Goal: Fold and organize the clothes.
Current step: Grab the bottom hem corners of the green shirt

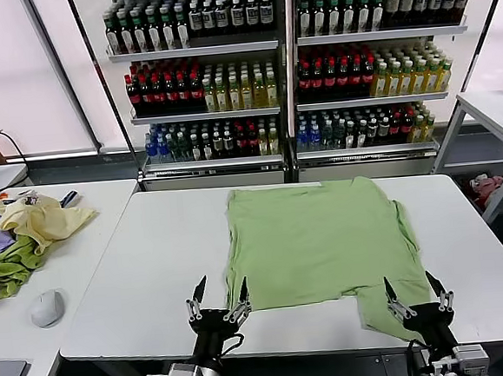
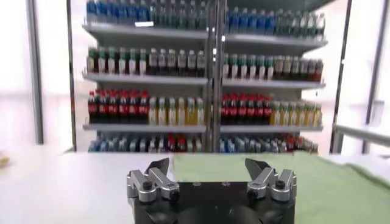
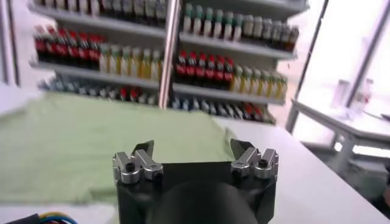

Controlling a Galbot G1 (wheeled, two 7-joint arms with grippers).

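White bench [image 1: 152, 248] carries the shirt [image 1: 312, 240] at 12 o'clock of both spread, empty grippers, left gripper [image 1: 217, 297] and right gripper [image 1: 414, 291], which should pinch the near hem evenly.

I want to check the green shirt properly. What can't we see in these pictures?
- Green shirt: lies with collar, buttons and print out of sight in the head view.
- Its near sleeve: partly behind the right gripper.
- Bottle labels: too small.
- Left gripper arm: cut off by the bottom edge.
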